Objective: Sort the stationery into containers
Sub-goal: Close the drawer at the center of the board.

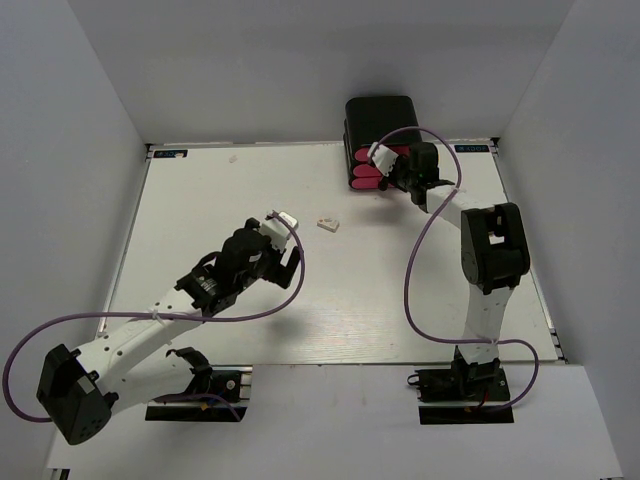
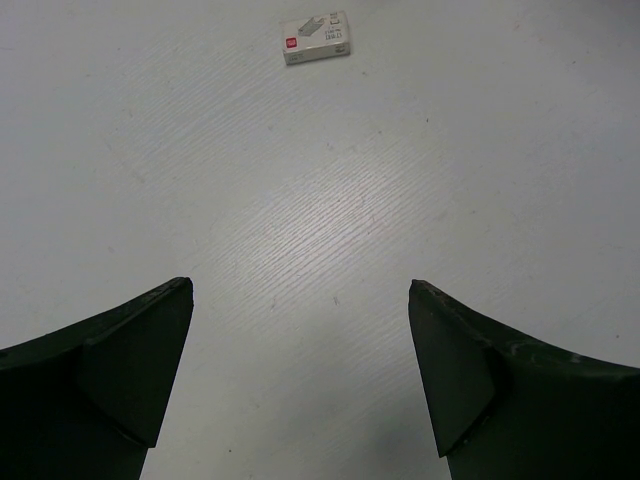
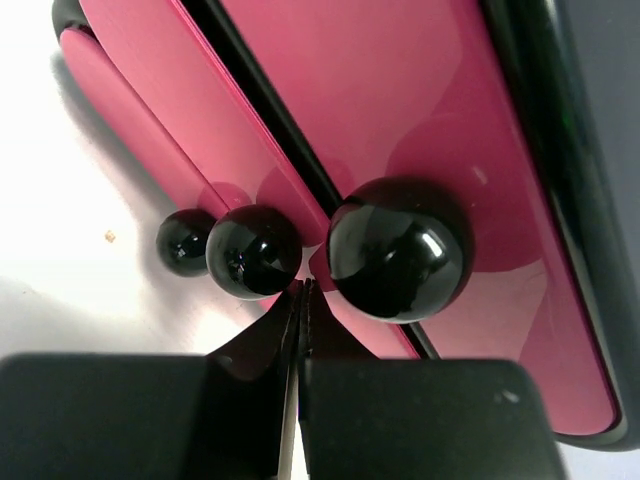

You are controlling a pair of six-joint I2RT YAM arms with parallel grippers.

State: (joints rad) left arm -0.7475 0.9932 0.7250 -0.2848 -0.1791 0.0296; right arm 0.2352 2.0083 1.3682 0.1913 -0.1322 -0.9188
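From above, the only loose stationery in sight is a small white box (image 1: 327,224) with a red mark on its label. It lies alone on the white tabletop (image 1: 230,200), just ahead of the left end effector (image 1: 290,248). No pens or markers show in any view. The right end effector (image 1: 395,175) is up against the three pink-red drawers (image 1: 362,168), which are stacked in a glossy black rounded case (image 1: 380,115) at the far edge. The case is not visibly fixed down, so a hard pull on a drawer may drag it forward or tip it.

The left wrist view shows the left end effector (image 2: 300,370) spread wide and empty above the bare tabletop (image 2: 400,180). The small white box (image 2: 316,38) sits well ahead of it, skewed to the line between the fingers. The box is low and flat. A descent that stops short would close over it, and one that goes too deep would scrape the fingertips on the surface. The skew may also make the box twist out as the fingers close.

In the right wrist view the right end effector (image 3: 300,310) is pressed closed with nothing between its fingers. Its tips lie between the middle round black knob (image 3: 254,250) and the nearest one (image 3: 400,248), touching the drawer fronts (image 3: 400,90). Closed like this it cannot hold a knob, and the knobs are glossy and round, so a pull would likely slip off. With the knobs so close together, it could also catch the wrong drawer.
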